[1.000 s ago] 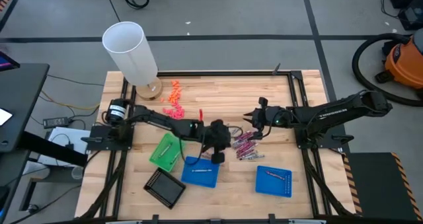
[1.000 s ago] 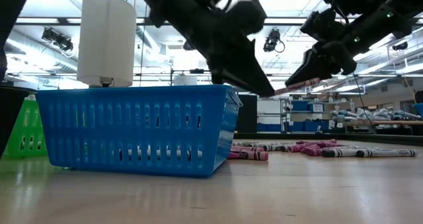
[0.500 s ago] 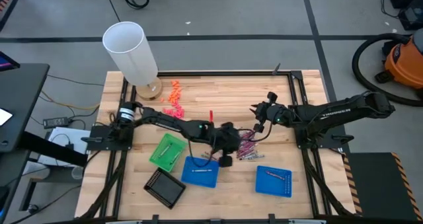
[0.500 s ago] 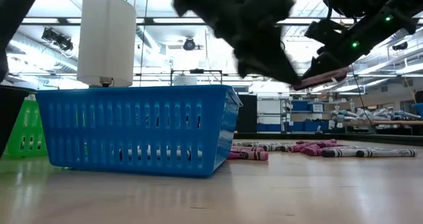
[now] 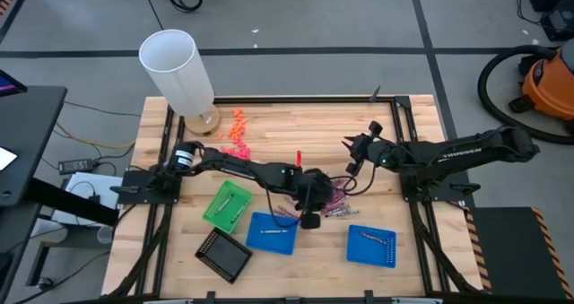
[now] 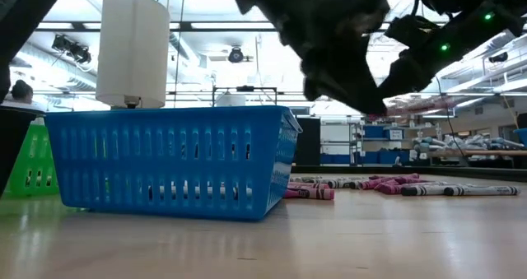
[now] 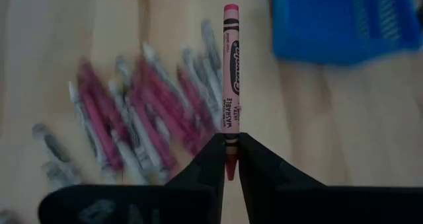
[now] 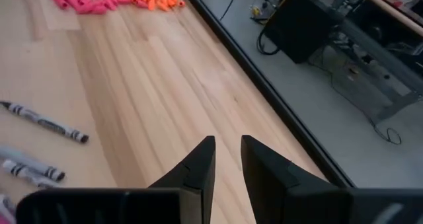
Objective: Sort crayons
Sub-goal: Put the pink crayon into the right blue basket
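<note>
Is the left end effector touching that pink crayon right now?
Touching. The left wrist view shows the left end effector pinching the pink crayon at its lower end between both fingers.

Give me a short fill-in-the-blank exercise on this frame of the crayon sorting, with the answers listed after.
1. The left gripper is shut on a pinkish-red ____.
2. The right gripper holds ____.
3. The loose crayon pile lies between the two ____ trays.
4. The white cylinder stands at the table's far ____ corner.

Answers: crayon; nothing; blue; left
</note>
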Controlling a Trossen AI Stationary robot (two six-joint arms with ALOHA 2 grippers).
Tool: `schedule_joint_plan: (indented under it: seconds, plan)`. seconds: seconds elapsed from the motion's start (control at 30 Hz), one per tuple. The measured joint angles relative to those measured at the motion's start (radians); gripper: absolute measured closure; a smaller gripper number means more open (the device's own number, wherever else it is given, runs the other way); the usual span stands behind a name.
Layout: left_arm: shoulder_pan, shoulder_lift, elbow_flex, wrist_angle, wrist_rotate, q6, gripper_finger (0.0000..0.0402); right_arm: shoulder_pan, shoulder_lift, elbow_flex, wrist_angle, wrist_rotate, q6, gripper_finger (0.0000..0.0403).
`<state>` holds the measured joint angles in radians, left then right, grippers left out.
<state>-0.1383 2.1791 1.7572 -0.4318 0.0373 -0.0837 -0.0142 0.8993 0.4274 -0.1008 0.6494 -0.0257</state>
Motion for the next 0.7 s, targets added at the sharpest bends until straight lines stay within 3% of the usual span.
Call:
schedule_joint_plan:
  seconds: [0.4, 0.7]
  plan:
    - [-0.010, 0.108, 0.146, 0.027, 0.079, -0.026, 0.0361, 0.024, -0.185, -0.006, -0.118, -0.006, 0.036, 0.0319]
    - [-0.034, 0.115, 0.189, 0.068, 0.080, -0.029, 0.0361, 0.014, -0.230, -0.045, -0.070, -0.021, 0.029, 0.0319]
